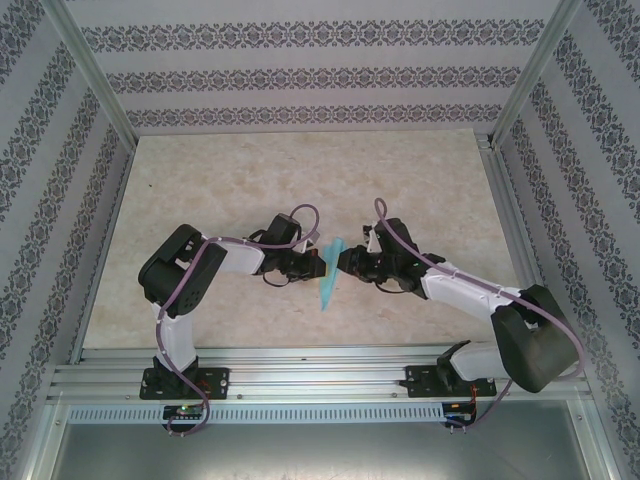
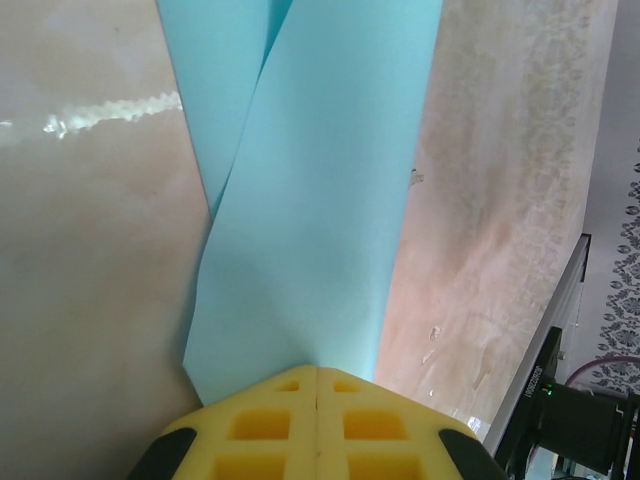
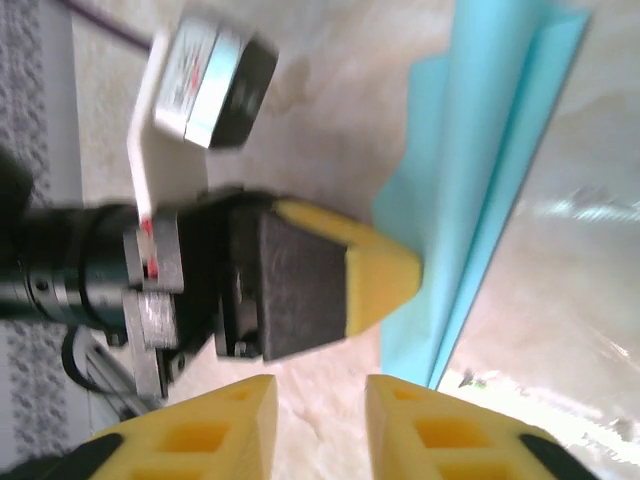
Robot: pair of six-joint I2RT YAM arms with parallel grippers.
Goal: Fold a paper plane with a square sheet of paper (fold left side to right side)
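Wrist views settle what overhead blurs: left gripper pinches the paper plane, right gripper gapes beside it.

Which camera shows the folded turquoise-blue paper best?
The left wrist view: the folded turquoise-blue paper spreads large there, its overlapping layers clear, pinched in the left gripper. The right wrist view shows the paper at the frame's right, partly cut off. The top external view shows it as a small distant sliver.
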